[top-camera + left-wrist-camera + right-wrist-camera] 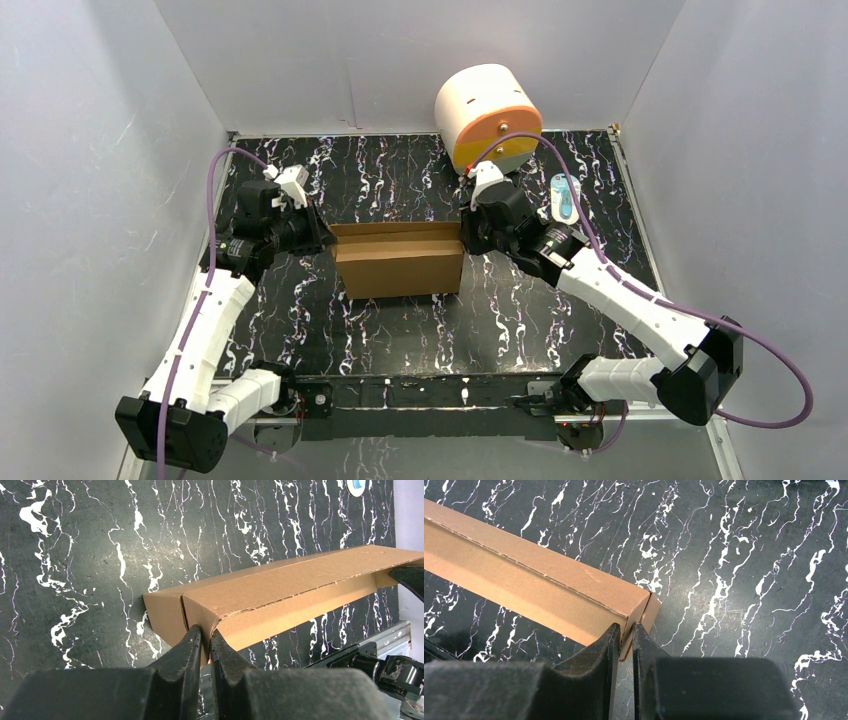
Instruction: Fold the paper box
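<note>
The paper box (400, 262) is seen partly folded in the middle of the black marbled surface (400, 340), its long sides running left to right. Its left end is pinched by the left end effector (203, 632), whose fingers are closed tight on a thin cardboard panel at the far left corner. Just left of that grip, a narrow seam is seen between two end panels. The right end is held the same way: the right end effector (625, 629) is closed on the end flap at the corner, with only the thickness of the cardboard between its fingers. A creased edge runs the length of the top in both wrist views.

A broad band of the surface lies between the box's near side and the arm bases, and another lies on its far side. A white cylinder (487, 115) with an orange-yellow face is placed at the far edge, close behind the right end effector. A small blue-and-white item (563, 197) lies near it to the right.
</note>
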You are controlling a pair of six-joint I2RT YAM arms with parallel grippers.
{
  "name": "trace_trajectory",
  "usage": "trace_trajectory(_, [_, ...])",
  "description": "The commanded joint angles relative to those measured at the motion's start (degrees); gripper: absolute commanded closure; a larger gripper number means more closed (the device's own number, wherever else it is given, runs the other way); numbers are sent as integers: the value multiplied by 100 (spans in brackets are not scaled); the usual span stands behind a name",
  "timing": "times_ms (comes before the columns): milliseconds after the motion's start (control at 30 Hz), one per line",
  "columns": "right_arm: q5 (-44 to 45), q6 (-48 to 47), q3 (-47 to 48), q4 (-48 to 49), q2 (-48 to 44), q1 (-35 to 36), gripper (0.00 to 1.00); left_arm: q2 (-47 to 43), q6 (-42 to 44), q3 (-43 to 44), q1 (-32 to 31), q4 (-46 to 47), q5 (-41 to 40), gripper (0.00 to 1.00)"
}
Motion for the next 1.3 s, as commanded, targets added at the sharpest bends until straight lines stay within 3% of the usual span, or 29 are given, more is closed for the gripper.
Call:
trace_trajectory(0, [-135, 42, -85, 231, -176, 22, 77, -184, 68, -59, -25, -243, -93, 92])
trace_trajectory(500, [-123, 72, -437, 616, -478, 23, 75, -563, -190, -716, -68, -74, 24, 91])
trace_trajectory(633, [-243, 38, -594, 798, -615, 21, 70, -777, -324, -841, -68, 28, -44, 79])
trace_trajectory(767, [-283, -11, -683, 911, -873, 23, 57, -1132, -530, -824, -69, 181, -60, 57])
trace_trajectory(933, [-152, -34, -746, 1062, -1267, 18, 42, -1541, -910, -799, -64, 457, -116, 39])
trace_trajectory(1267, [587, -287, -403, 1441, -920, 21, 48, -1450, -1574, -732, -69, 1150, -1102, 32])
